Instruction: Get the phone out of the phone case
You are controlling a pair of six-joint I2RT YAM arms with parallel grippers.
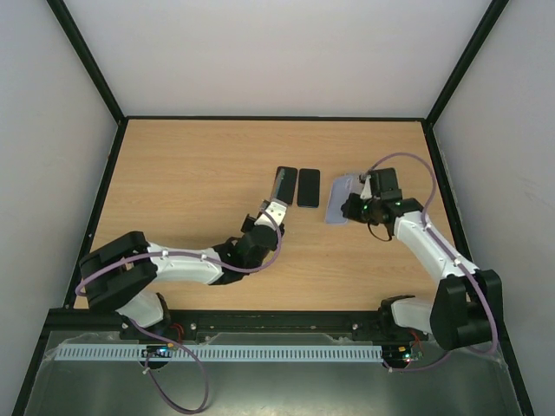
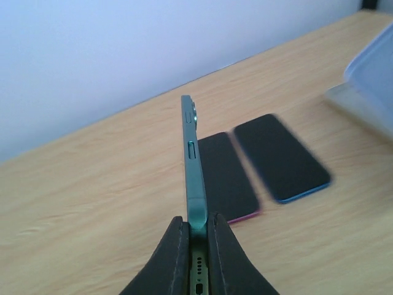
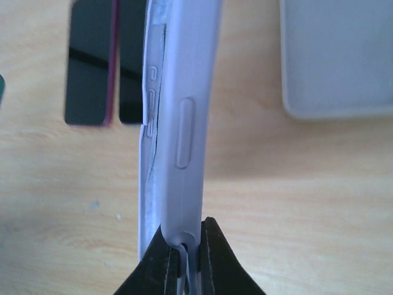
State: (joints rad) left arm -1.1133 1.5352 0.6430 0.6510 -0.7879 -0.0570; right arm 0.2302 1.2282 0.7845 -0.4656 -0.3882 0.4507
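My left gripper (image 1: 276,208) is shut on the bottom end of a dark green phone (image 1: 280,184), held on its edge above the table. In the left wrist view the phone (image 2: 191,160) stands upright between my fingertips (image 2: 196,220), bare of any case. My right gripper (image 1: 349,208) is shut on the end of a lilac phone case (image 1: 335,214), also held on edge. In the right wrist view the case (image 3: 184,92) rises from my fingertips (image 3: 183,230), its thin walls pinched together.
Two dark phones lie flat side by side, one pink-edged (image 2: 227,178) and one blue-edged (image 2: 279,157) (image 1: 308,187). A second pale case (image 3: 338,55) (image 1: 349,184) lies flat beside the held one. Black frame rails border the wooden table (image 1: 191,173).
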